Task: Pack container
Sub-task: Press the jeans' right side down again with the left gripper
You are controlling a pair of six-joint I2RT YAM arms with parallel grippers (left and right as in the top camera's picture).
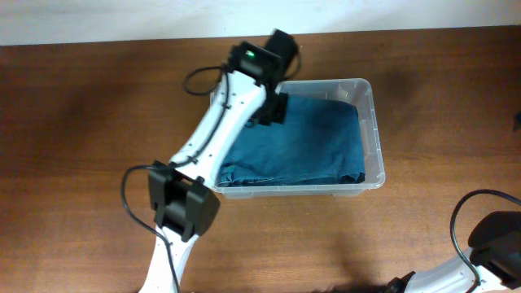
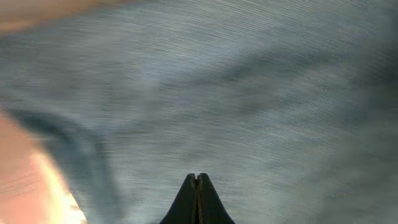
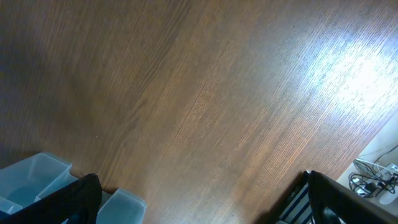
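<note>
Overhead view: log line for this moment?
large clear rectangular plastic tub: holds folded blue cloth | left gripper: shut, tips at cloth | right gripper: open, above brown wooden table

**Brown grain, teal cloth, clear plastic**

The desk [image 1: 81, 122] is warm mid-brown wood with fine straight grain, washed to a pale glare in one patch of the right wrist view. The container [image 1: 373, 122] is clear, colourless plastic with whitish highlights along its rim. The cloth [image 1: 309, 138] inside it is deep teal-blue and plain. Close up in the blurred left wrist view it looks greyer, perhaps with a fine woven line texture. The left arm [image 1: 228, 122] is white with black joints, a black cable [image 1: 199, 80] and a small green light [image 1: 250, 55]. The left jaws and right jaws are black. The right arm [image 1: 456, 277] is white and black. Two bins [image 3: 37, 177] are pale translucent blue.
</note>
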